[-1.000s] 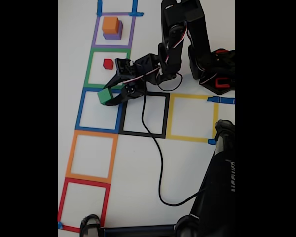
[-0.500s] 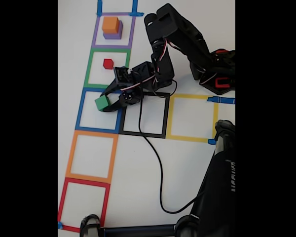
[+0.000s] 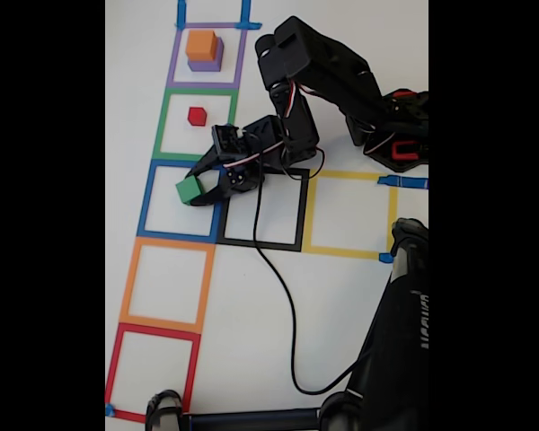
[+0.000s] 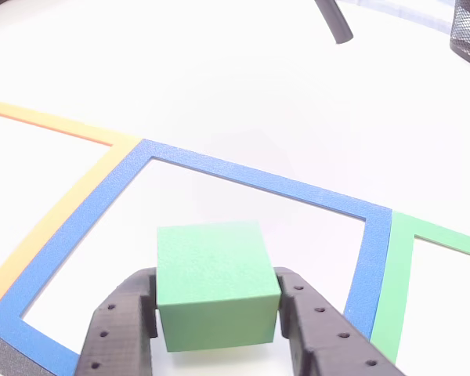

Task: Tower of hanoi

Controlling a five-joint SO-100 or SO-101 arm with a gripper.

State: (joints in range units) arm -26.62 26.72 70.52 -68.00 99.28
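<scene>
A: The gripper point(image 4: 218, 317) has its two fingers pressed flat on either side of the green cube point(image 4: 217, 294), narrow, no daylight between pads and faces.

B: And the risk? If the jaws open while the cube is off the table, it could tumble and land skewed on the blue tape square point(image 3: 181, 199), or roll out of it.

A: The fixed view puts the green cube point(image 3: 189, 189) inside that blue outline, at the arm's tip point(image 3: 195, 190). Height off the table is hard to judge.

B: Farther back, the red cube point(image 3: 197, 116) sits alone in the green tape square point(image 3: 198, 125); beyond it the orange cube point(image 3: 201, 44) rides on the purple cube point(image 3: 206, 63). A wide swing back could clip the red one.
</scene>
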